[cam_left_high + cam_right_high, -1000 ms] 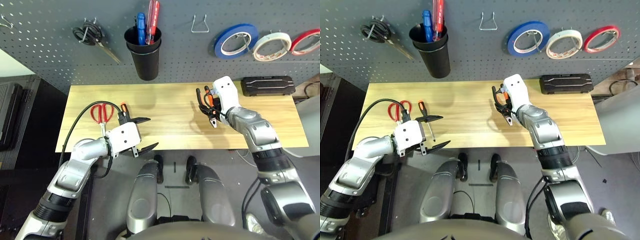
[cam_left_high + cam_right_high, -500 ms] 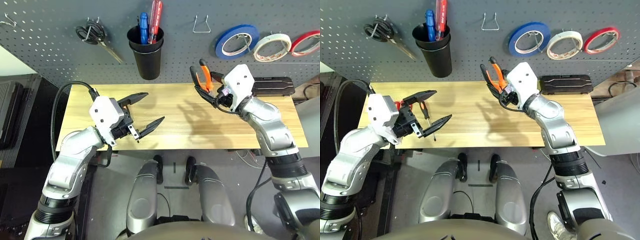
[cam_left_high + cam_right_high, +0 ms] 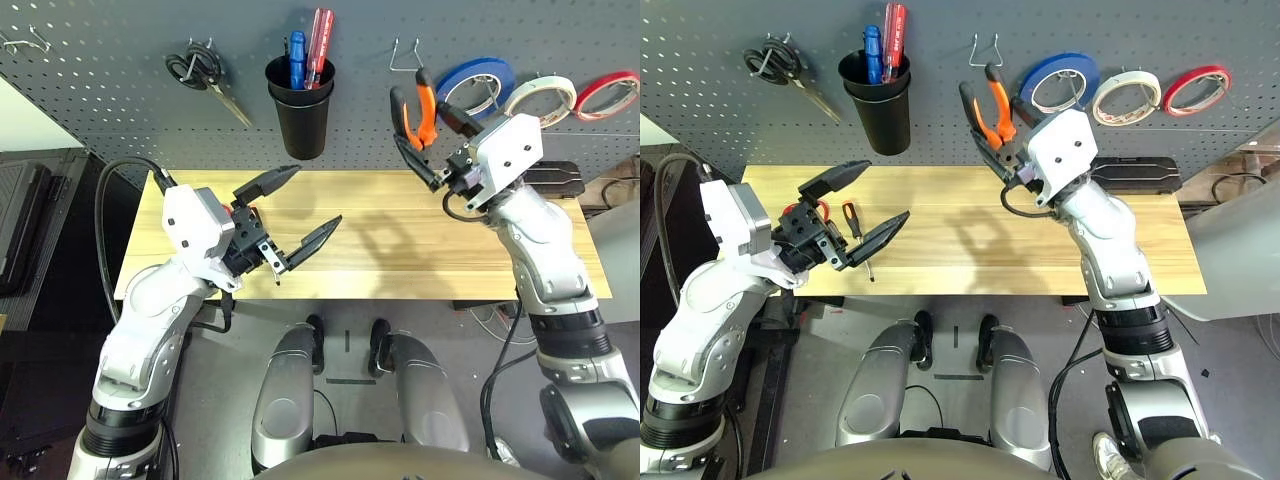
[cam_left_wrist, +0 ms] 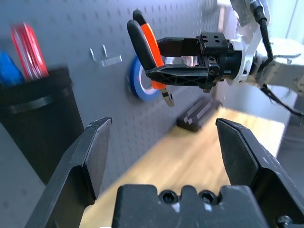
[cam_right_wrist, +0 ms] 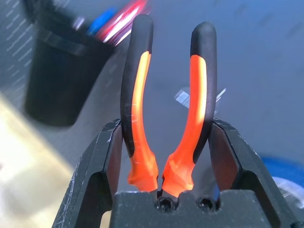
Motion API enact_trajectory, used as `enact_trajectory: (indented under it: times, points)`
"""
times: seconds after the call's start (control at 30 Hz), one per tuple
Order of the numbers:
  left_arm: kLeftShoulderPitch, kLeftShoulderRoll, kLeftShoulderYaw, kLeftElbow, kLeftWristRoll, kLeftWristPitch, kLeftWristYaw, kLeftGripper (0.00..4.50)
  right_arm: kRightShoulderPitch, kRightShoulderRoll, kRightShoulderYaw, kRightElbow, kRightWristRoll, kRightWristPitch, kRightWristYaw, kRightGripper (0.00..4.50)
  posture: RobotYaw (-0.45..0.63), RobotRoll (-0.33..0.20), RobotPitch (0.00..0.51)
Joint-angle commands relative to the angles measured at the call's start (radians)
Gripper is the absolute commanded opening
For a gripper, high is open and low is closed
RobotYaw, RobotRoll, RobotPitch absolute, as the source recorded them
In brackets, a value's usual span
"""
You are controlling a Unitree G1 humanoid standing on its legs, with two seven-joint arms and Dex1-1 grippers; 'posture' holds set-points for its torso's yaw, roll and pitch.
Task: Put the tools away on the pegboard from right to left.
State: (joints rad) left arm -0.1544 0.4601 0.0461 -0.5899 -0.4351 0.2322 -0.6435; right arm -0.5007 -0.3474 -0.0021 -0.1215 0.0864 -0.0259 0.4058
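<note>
My right gripper point(image 3: 417, 160) is shut on the orange-and-black-handled pliers point(image 3: 414, 108), held handles-up in front of the pegboard point(image 3: 100, 110), just below a bare metal hook point(image 3: 404, 50). The right wrist view shows the pliers point(image 5: 166, 95) clamped between my fingers. My left gripper point(image 3: 313, 196) hovers open over the table's left part, holding nothing. Under it lie the slim screwdriver point(image 3: 854, 225) and the red-handled scissors point(image 3: 803, 210), partly hidden. The white tape roll point(image 3: 545, 82) hangs on the pegboard. The black cup point(image 3: 300, 115) hangs left of the hook.
On the pegboard hang a blue tape roll point(image 3: 480, 72), a red one point(image 3: 610, 92) and black-handled scissors point(image 3: 205, 75). Blue and red screwdrivers point(image 3: 310, 45) stand in the cup. A black case point(image 3: 560, 178) lies at the back right of the wooden table point(image 3: 400, 260).
My right gripper has lifted the pliers from the table up to the pegboard, near the bare hook. My left gripper rose and moved a little right, still open.
</note>
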Motion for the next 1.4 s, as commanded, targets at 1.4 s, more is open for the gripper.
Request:
enact_trajectory:
  times: [1.4]
  points:
    - [-0.058,-0.016,-0.011,0.043,0.007,-0.018,0.050,4.50,-0.449,0.189,-0.037,0.643,-0.033,-0.327,-0.230,2.96,0.24,0.000,0.243]
